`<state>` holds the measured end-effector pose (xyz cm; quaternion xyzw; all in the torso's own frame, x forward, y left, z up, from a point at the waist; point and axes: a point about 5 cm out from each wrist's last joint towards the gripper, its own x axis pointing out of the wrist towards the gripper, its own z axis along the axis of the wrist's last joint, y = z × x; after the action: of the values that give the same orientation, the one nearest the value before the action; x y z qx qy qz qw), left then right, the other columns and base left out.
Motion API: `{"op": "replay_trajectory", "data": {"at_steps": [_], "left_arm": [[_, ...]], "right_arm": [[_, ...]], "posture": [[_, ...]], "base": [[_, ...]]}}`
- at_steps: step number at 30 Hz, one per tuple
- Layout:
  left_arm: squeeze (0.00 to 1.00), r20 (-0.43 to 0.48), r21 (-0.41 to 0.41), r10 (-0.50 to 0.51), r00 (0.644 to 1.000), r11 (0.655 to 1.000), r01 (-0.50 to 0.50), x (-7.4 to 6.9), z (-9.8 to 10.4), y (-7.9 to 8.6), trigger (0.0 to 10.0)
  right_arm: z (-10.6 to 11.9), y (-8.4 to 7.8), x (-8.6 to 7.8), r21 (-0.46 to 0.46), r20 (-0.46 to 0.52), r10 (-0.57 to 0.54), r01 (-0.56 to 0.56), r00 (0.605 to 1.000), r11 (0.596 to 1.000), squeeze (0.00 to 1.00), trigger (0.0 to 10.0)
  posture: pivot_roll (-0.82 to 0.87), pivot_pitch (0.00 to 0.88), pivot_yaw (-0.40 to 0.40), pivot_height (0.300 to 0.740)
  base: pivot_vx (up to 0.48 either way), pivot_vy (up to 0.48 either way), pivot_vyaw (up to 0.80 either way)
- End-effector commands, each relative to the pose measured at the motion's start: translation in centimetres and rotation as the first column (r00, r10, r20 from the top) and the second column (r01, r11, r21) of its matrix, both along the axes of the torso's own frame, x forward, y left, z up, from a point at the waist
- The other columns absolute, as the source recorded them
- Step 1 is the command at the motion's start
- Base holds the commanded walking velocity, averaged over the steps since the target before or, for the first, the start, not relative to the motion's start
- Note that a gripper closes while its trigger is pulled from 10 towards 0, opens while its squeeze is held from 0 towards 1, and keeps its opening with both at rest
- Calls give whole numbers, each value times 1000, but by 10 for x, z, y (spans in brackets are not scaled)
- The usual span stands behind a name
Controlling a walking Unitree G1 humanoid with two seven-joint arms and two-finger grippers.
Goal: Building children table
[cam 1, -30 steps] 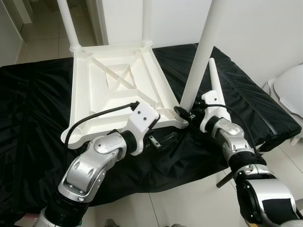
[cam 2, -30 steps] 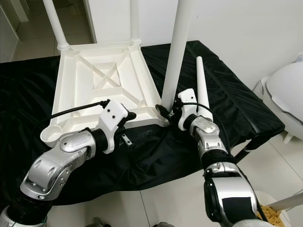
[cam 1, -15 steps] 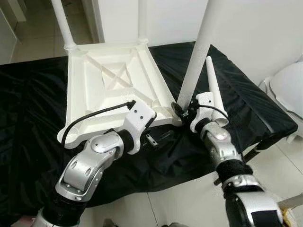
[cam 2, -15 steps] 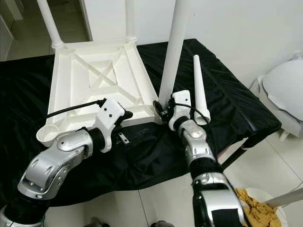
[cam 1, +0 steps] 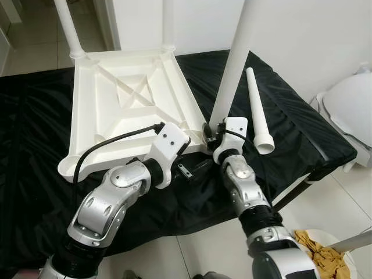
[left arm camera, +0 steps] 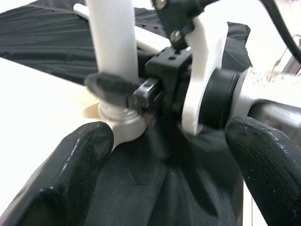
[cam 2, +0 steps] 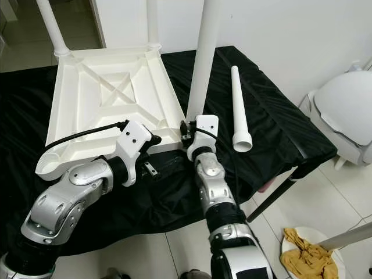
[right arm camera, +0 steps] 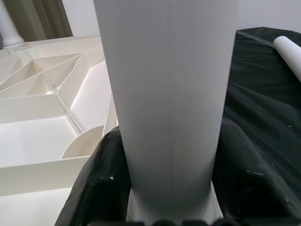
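Left eye view: white plastic tabletop (cam 1: 125, 99) lies upside down, ribs up, on a black cloth (cam 1: 35, 133) over a low surface. Three white legs stand upright in its corner sockets; the near-right leg (cam 1: 235, 55) rises out of frame. A fourth, loose leg (cam 1: 257, 110) lies flat on the cloth just right of that corner, apart from the tabletop. Right gripper (cam 1: 210, 132) at the foot of the near-right leg, fingers closed around it. Left gripper (cam 1: 195, 168) low against the tabletop's near edge, close to the same corner. Right eye view: same layout; a white round object (cam 2: 343, 113) stands off the cloth at far right, a yellow rag (cam 2: 308, 258) in a pale dish on the tiled floor. Left wrist view: two black fingers (left arm camera: 70, 174) spread wide apart, nothing between them but cloth; beyond them the right gripper clamps the leg just above its socket. Right wrist view: leg seen close, a black finger pressed to each side; ribbed tabletop behind, loose leg at the edge.
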<state>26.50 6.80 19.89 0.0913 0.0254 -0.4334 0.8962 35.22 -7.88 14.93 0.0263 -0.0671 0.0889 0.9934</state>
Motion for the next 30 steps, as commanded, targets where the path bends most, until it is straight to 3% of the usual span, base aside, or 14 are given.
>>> {"op": "replay_trajectory", "data": {"at_steps": [1, 4, 5, 6, 7, 8, 16, 18, 19, 25, 30], "left_arm": [[0, 0, 8, 20, 1000, 1000, -20, 2, -1, 1, 10000], [0, 2, 9, 19, 1000, 1000, -19, 2, -1, 1, 10000], [0, 3, 9, 21, 1000, 1000, -21, 2, -1, 1, 10000], [0, 3, 9, 19, 1000, 1000, -19, 2, -1, 1, 10000], [0, 3, 9, 19, 1000, 1000, -19, 2, -1, 1, 10000], [0, 5, 11, 18, 1000, 1000, -18, 2, -2, 1, 10000], [0, 8, 9, 21, 1000, 1000, -21, 3, -2, 1, 10000], [0, 6, 8, 23, 1000, 1000, -23, 2, -2, 1, 10000], [0, 6, 8, 24, 1000, 1000, -24, 2, -3, 2, 10000], [0, 5, 11, 24, 1000, 1000, -24, 2, -3, 2, 10000], [0, 15, 18, 26, 1000, 1000, -26, 4, -1, 5, 10000]], "right_arm": [[-10, 8, -4, 30, -56, 16, -14, 998, 999, 0, 0], [-10, 6, -5, 17, -64, 3, -2, 998, 1000, 0, 0], [-10, 4, -4, 13, -72, -5, 6, 997, 1000, 0, 10000], [-9, 1, -4, 18, -66, -16, 17, 998, 1000, 463, 10000], [-9, 1, -4, 18, -66, -16, 17, 998, 1000, 463, 10000], [-9, 0, -4, 28, -68, -19, 21, 997, 999, 1000, 10000], [-2, -16, 0, 13, -45, -30, 30, 999, 999, 1000, 10000], [1, -23, 2, 7, -44, 12, -11, 999, 1000, 1000, 10000], [3, -28, 2, 6, -38, 58, -58, 998, 998, 0, 10000], [7, -39, 4, -7, -26, 121, -121, 992, 993, 0, 10000], [10, -59, 11, -131, -46, 288, -292, 956, 947, 0, 10000]], "posture": [[-41, 47, -26, 740], [-41, 47, -27, 740], [-39, 44, -26, 740], [-37, 42, -27, 740], [-37, 42, -27, 740], [-35, 40, -29, 740], [-32, 35, -39, 740], [-32, 35, -39, 740], [-31, 33, -41, 740], [-30, 31, -39, 740], [-30, 33, -23, 740]], "base": [[0, 0, 0], [0, 0, 0], [0, 0, 0], [0, 0, 0], [0, 0, 0], [0, 0, 0], [0, 0, 0], [0, 0, 0], [0, 0, 0], [0, 0, 0], [0, 0, 0]]}}
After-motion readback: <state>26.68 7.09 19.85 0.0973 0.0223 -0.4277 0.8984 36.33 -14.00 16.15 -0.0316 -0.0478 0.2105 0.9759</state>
